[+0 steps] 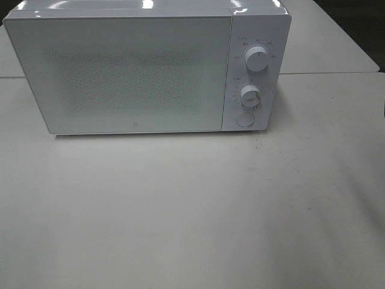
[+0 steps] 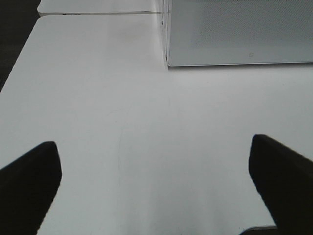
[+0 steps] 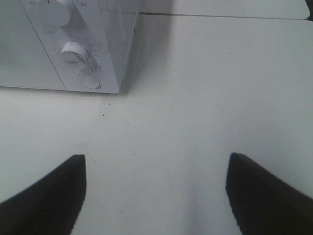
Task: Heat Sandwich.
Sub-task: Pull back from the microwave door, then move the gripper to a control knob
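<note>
The left pincer [image 2: 154, 144] and right pincer [image 3: 156, 157] stood open and empty over the table [image 1: 192, 211], facing the shut microwave [image 1: 132, 72], the right nearer its dials [image 3: 73, 53]

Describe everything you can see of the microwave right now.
The microwave is a glossy white box standing upright on the white table, front toward the high camera. Its door is shut; the dotted mesh window hides the inside. Right of the door, a panel carries an upper knob and a lower knob, both round, above a round button. Only the table touches it.
</note>
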You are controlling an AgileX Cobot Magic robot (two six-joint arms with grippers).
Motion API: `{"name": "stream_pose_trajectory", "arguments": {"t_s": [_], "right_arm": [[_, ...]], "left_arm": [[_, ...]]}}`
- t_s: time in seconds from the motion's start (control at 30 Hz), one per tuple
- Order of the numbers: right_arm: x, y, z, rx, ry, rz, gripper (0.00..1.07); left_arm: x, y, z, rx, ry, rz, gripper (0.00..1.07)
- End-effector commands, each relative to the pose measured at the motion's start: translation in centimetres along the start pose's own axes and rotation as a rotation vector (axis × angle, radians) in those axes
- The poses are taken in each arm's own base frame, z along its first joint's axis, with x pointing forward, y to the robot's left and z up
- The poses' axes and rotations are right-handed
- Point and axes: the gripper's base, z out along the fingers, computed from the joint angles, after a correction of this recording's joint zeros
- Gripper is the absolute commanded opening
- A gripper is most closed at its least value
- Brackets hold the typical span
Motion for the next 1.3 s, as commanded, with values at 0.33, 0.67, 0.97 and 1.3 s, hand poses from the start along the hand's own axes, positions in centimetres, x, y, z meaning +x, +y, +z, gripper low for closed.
{"name": "stream_pose_trajectory", "arguments": {"t_s": [0.33, 0.67, 0.97, 1.3], "right_arm": [[-1.4, -0.1, 4.5, 0.007, -0.071, 0.005, 0.76], [-0.7, -0.2, 7.9, 0.007, -0.151, 0.008, 0.76], [1.3, 0.7, 9.6, -0.010, -0.189, 0.069, 0.76], [3.2, 3.8, 11.2, -0.053, -0.172, 0.003, 0.76]], "left_arm": [[0.2, -0.1, -0.4, 0.005, -0.033, -0.009, 1.03], [0.2, -0.1, -0.4, 0.005, -0.033, -0.009, 1.03], [0.2, -0.1, -0.4, 0.005, -0.033, -0.009, 1.03], [0.2, -0.1, -0.4, 0.005, -0.033, -0.009, 1.03]]}}
